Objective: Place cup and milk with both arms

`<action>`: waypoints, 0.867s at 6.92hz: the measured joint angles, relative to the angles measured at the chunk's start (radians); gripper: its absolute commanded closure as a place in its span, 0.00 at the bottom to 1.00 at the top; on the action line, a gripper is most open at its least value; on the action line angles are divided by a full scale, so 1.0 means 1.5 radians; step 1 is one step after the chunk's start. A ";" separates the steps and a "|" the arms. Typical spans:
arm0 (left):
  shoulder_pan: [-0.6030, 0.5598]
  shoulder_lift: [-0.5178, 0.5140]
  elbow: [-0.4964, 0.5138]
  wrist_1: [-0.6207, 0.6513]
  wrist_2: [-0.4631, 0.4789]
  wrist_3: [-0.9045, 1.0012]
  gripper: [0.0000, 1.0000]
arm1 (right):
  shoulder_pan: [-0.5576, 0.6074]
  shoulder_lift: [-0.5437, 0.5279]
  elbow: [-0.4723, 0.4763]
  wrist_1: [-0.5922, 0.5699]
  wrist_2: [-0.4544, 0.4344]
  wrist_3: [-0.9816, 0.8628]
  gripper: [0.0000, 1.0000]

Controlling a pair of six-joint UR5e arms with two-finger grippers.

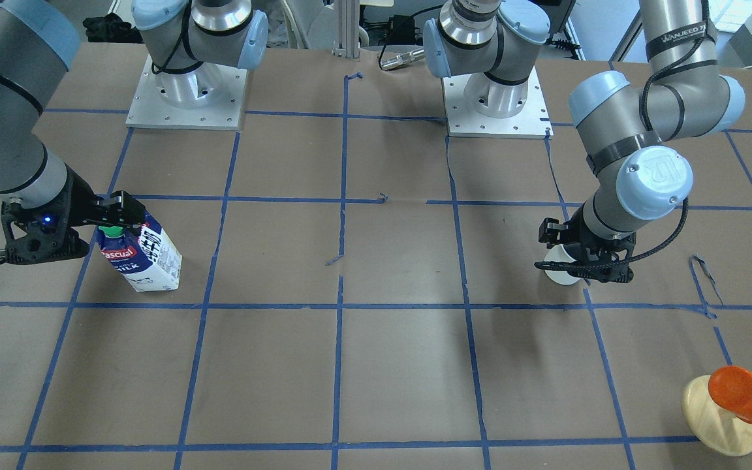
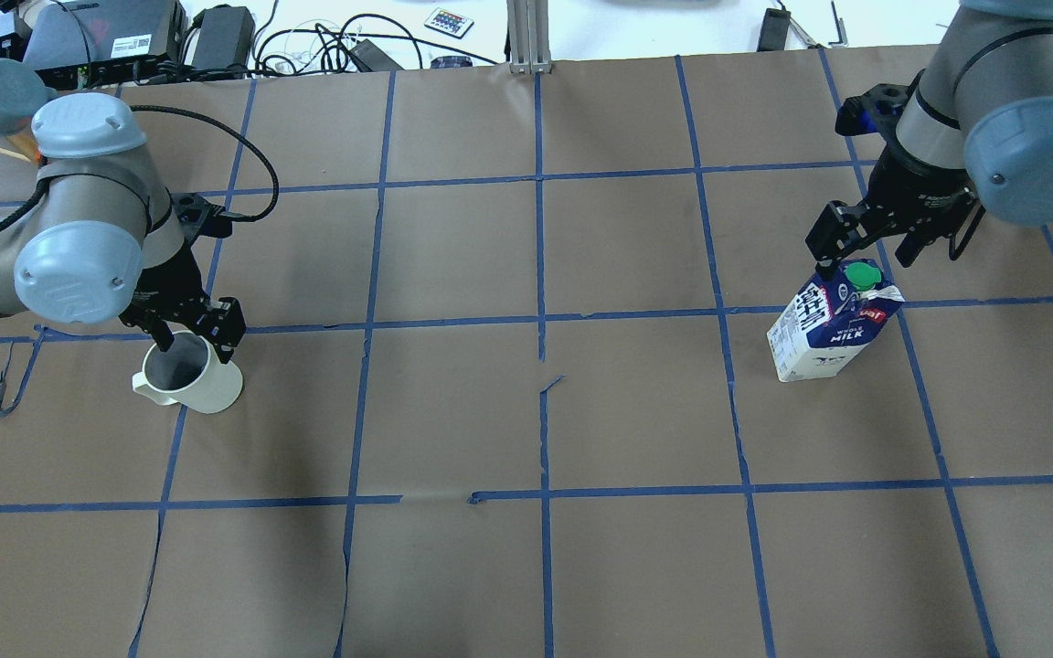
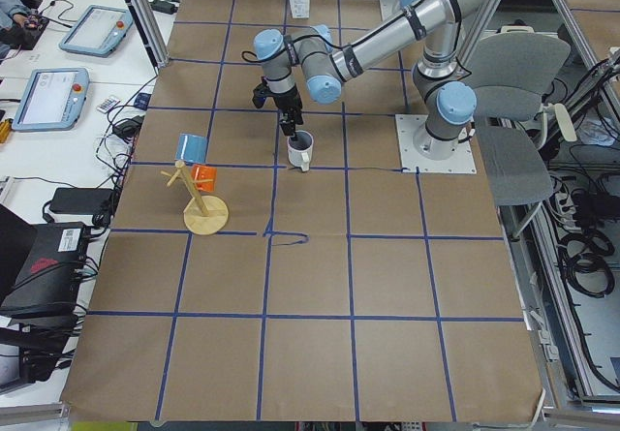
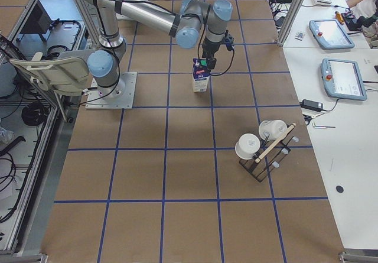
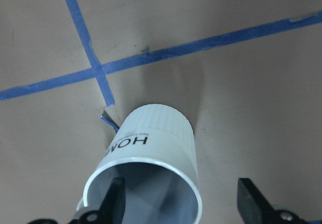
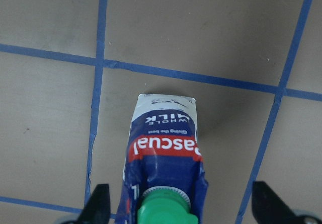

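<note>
1. Left gripper [image 5: 182, 194]: jaws apart, clamping nothing. One finger [image 5: 116, 196] dips inside the cup [image 5: 151, 133]. The other [image 5: 250, 196] hangs outside w/ a clear gap to the wall, so the pair straddles the rim.
2. The cup sits directly under that gripper, upright on the table [image 2: 536, 411]. Its handle [image 2: 144, 387] is off to one side, clear of both fingers. A blue tape crossing [image 5: 100, 73] lies just beyond it.
3. Right gripper [image 6: 183, 203]: wide open, one finger each side of the milk [image 6: 163, 143], neither touching. The green cap [image 6: 165, 209] sits right between them.
4. The milk stands on the table below that gripper. The front view makes it look tilted, prob. just camera angle; can't say for sure.
5. Step, as I read it: both arms are at the grasp stage, lined up but not closed. Nothing is lifted and the two items are well apart, so placing hasn't begun.
6. Next move calls for:
   - Left: close on the cup wall. That's a thin, hard grip, so keep it square to avoid tipping.
   - Right: a long close onto the gable top. It's soft card, so go gently and centred or the carton twists.
   - Then lift both straight up.
</note>
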 measured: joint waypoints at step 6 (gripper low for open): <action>-0.030 0.003 0.012 -0.016 -0.093 -0.127 1.00 | -0.011 0.000 -0.002 0.027 0.014 0.030 0.13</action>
